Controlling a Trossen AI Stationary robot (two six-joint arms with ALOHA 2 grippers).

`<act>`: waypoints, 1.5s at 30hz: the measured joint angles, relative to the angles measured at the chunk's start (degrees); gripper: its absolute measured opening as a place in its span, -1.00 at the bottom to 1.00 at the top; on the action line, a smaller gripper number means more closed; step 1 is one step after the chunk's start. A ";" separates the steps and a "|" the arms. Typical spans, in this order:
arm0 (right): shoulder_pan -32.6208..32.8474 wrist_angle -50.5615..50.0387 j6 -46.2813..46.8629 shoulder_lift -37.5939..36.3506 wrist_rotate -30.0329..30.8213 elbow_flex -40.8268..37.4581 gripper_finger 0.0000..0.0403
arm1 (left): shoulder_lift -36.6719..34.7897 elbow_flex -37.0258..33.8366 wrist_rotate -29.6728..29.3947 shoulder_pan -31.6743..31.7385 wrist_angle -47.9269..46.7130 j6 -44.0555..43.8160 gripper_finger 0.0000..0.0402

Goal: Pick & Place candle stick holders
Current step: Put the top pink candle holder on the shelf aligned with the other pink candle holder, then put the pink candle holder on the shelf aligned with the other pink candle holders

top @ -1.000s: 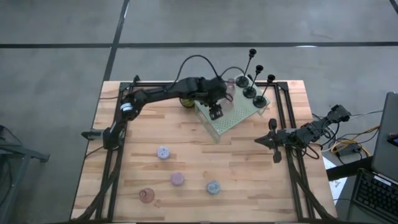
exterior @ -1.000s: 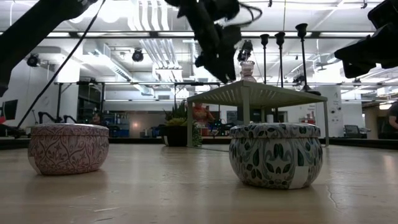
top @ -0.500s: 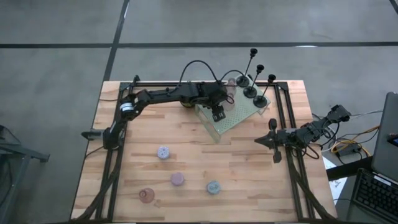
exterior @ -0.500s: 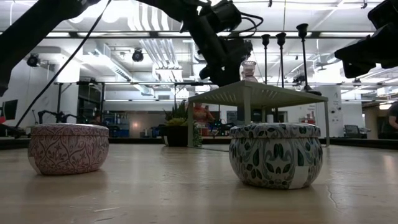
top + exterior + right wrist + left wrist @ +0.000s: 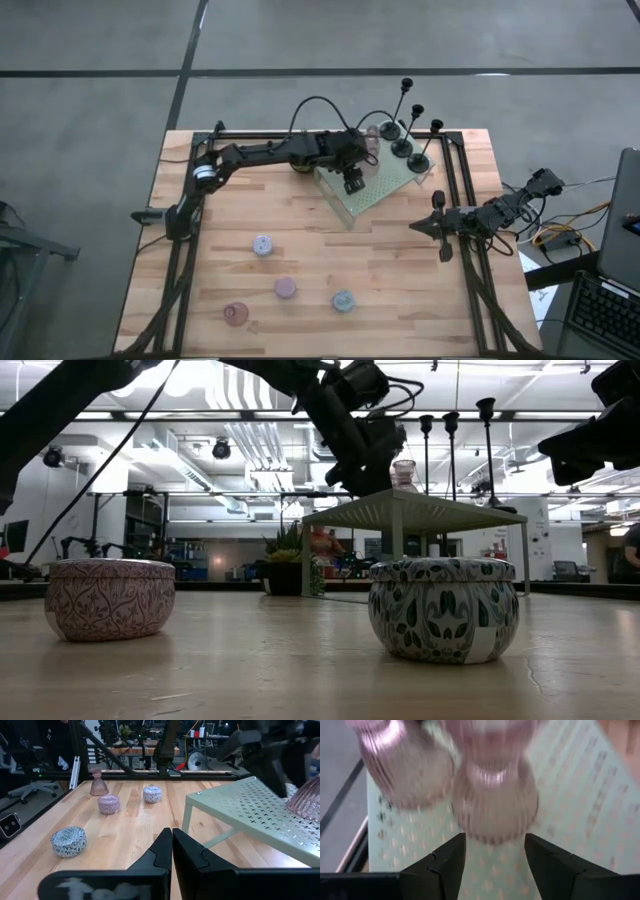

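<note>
We read no writing anywhere. Our left end effector (image 5: 492, 857) stood open, a pinkish glass cup (image 5: 495, 800) just beyond its fingers. The right end effector (image 5: 171, 847) was closed, empty.

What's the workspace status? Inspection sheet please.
Surface: wooden table, with a pale green perforated platform at the back.
Job's things: three black holders and two pink glass cups on the platform; a third pink cup and three pastel round holders on the table's front.
Clutter: potted plant left of the platform.
Grippers: left tool open over the platform, one cup just ahead of its fingers; right tool shut, waiting at the table's right edge.
Cables: black loop on the left arm; loose wires right of the table.
Surroundings: grey floor, lab room behind.
</note>
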 joint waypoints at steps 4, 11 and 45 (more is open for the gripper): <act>-0.02 0.00 -0.21 0.00 0.00 0.00 -0.96 | 0.00 -0.37 -2.23 0.26 0.95 0.32 0.03; -0.02 0.00 -0.21 0.00 0.00 0.00 -0.96 | 0.13 -0.55 -3.53 0.31 4.22 1.99 0.03; 0.00 0.00 -0.24 0.00 0.00 0.00 -0.96 | -0.95 -8.98 -3.00 0.42 20.78 2.17 0.03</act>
